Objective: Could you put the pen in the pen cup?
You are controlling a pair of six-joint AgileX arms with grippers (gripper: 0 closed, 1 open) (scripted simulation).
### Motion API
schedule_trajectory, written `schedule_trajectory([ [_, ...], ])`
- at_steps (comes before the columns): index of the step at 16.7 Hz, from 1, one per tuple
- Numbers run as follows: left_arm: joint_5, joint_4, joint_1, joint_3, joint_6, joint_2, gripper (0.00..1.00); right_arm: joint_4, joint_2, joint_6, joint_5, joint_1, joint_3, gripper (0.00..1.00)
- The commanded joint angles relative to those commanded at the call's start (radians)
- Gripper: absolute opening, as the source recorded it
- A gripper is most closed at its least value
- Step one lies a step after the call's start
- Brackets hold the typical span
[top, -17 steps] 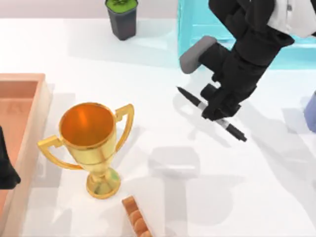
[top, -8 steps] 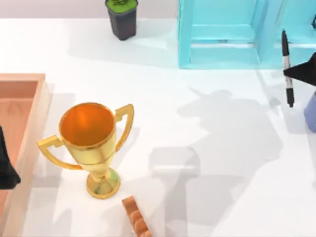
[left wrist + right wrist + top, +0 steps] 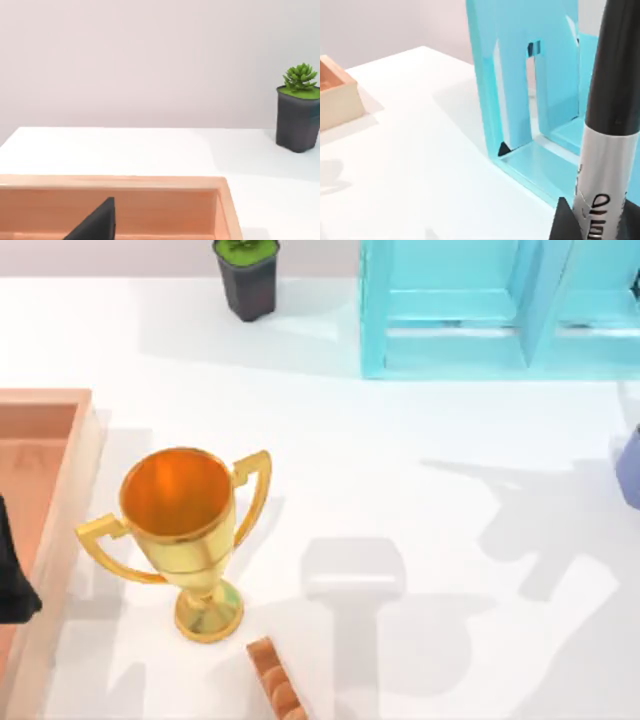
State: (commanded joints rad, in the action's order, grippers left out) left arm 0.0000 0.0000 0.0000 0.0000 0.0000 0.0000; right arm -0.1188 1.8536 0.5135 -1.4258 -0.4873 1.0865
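Observation:
The pen (image 3: 607, 125) stands close up in the right wrist view, black cap upward, white barrel with dark print below. My right gripper (image 3: 596, 226) is shut on that barrel, with a dark fingertip (image 3: 564, 220) on either side. Behind the pen rises the cyan shelf (image 3: 520, 90). A sliver of the periwinkle pen cup (image 3: 631, 468) shows at the table's right edge in the top view. My left gripper (image 3: 12, 575) is parked at the far left over the wooden tray (image 3: 45, 405).
A gold two-handled trophy (image 3: 185, 530) stands left of centre. A black pot with a green plant (image 3: 246, 275) sits at the back, beside the cyan shelf (image 3: 450, 310). A ridged brown piece (image 3: 275, 685) lies at the front edge. An arm's shadow falls on the table's right part.
My right arm has carried the pen from mid-table to the right, out past the top view's right edge. Its shadow has slid right. The left arm has not moved.

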Motion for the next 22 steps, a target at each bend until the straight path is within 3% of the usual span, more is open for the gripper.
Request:
schedule_trajectory([
  [4,0.0,0.0,0.0,0.0,0.0,0.0,1.0,-0.093,-0.038,0.023,-0.093,-0.029,-0.015,0.0],
  [20,0.0,0.0,0.0,0.0,0.0,0.0,1.0,-0.271,-0.031,-0.111,-0.082,-0.017,-0.053,0.0],
  [22,0.0,0.0,0.0,0.0,0.0,0.0,1.0,-0.271,-0.031,-0.111,-0.082,-0.017,-0.053,0.15],
])
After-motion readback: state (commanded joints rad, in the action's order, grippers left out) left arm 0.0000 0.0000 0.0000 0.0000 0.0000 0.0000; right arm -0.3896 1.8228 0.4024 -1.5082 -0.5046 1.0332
